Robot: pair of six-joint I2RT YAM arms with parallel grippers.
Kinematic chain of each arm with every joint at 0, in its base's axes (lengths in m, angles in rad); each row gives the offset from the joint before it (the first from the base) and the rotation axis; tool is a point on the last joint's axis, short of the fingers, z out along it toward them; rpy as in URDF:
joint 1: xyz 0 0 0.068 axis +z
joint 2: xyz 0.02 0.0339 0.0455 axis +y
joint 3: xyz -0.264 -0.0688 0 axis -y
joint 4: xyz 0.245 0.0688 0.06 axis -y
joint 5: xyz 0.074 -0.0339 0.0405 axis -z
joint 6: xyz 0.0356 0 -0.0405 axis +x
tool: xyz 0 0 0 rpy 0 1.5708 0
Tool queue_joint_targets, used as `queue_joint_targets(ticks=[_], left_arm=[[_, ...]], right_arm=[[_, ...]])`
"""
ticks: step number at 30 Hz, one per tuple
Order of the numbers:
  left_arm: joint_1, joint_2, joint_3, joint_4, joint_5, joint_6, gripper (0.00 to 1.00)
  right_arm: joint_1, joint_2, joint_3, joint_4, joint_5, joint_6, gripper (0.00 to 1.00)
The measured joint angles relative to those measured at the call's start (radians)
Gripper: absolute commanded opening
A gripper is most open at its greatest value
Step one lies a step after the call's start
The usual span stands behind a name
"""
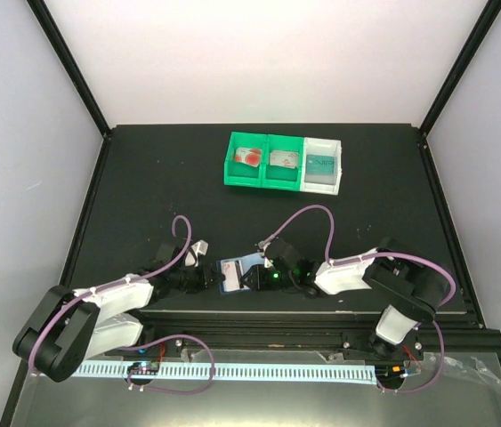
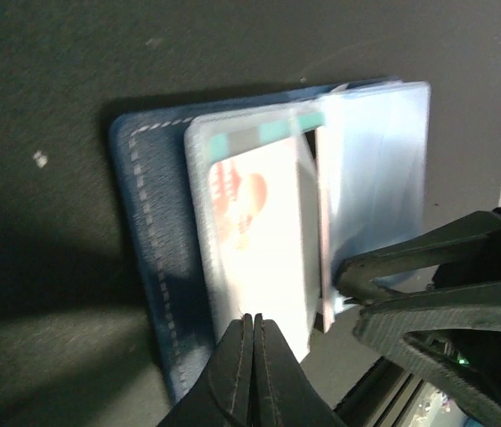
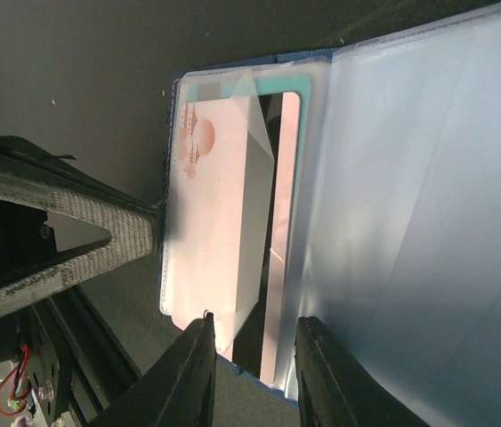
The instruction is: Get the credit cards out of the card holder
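Note:
The navy card holder lies open near the front edge between my two grippers. In the left wrist view, the holder shows a white card with red circles in a clear pocket over a teal-edged card. My left gripper is shut, its tips resting on the pocket's near edge. In the right wrist view, the white card lies partly lifted in the holder. My right gripper is open, its jaws standing either side of the pocket's edge and a pinkish card strip.
A green two-compartment tray and a white tray stand at the back. They hold a white card with red circles, a greyish card and a teal card. The table's front rail lies just in front of the grippers.

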Motion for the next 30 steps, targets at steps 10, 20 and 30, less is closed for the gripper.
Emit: queue_joint_targets(ticks=[10,20,30], left_arm=[[0.000,0.019,-0.037,0.018,0.003,0.000,0.02],[0.000,0.044,-0.036,0.041,0.006,0.005,0.02],[0.000,0.043,-0.036,0.042,0.005,0.006,0.01]], right_arm=[[0.000,0.004,0.000,0.002,-0.010,-0.001,0.27],[0.000,0.024,0.022,-0.009,-0.021,-0.043,0.27],[0.000,0.038,0.051,-0.058,-0.015,-0.073,0.02]])
